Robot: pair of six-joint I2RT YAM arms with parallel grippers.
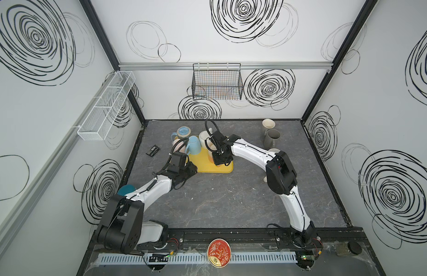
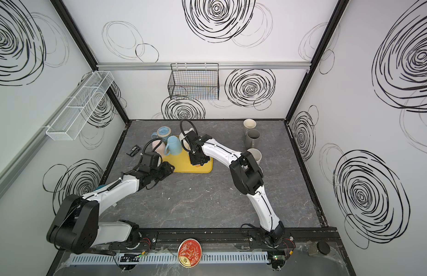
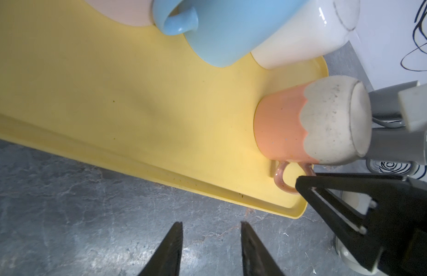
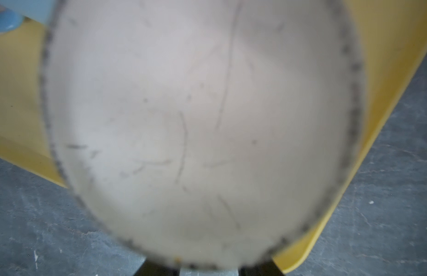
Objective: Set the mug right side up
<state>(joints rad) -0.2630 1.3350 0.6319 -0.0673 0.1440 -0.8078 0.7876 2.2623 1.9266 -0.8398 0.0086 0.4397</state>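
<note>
- Your right gripper (image 1: 219, 159) hangs at the handle side of the peach mug (image 3: 291, 124), pointing down. Its wrist camera sees little but the mug's speckled cream base (image 4: 195, 119), blurred and very close.
- One black finger (image 3: 327, 196) reaches down the handle side, its tip just beside the handle (image 3: 283, 181). The opposite finger is hidden, so you cannot tell whether the jaws clamp the handle or merely straddle it.
- The relation that counts: the mug's long axis stands vertical, base up, mouth down on the yellow tray (image 3: 112, 95), in line with the gripper's approach. Righting it likely needs a firm side grip, a lift clear of the tray, then a half turn.
- The mug stands near the tray's front right corner, handle toward the front rim, apart from the blue mug (image 3: 231, 31) and white mug (image 3: 303, 40) further back.
- Your left gripper (image 3: 210, 224) is slightly parted and empty, over the grey table (image 3: 64, 215) off the tray's front left, well apart from the mug. The right arm is clearly nearer.
</note>
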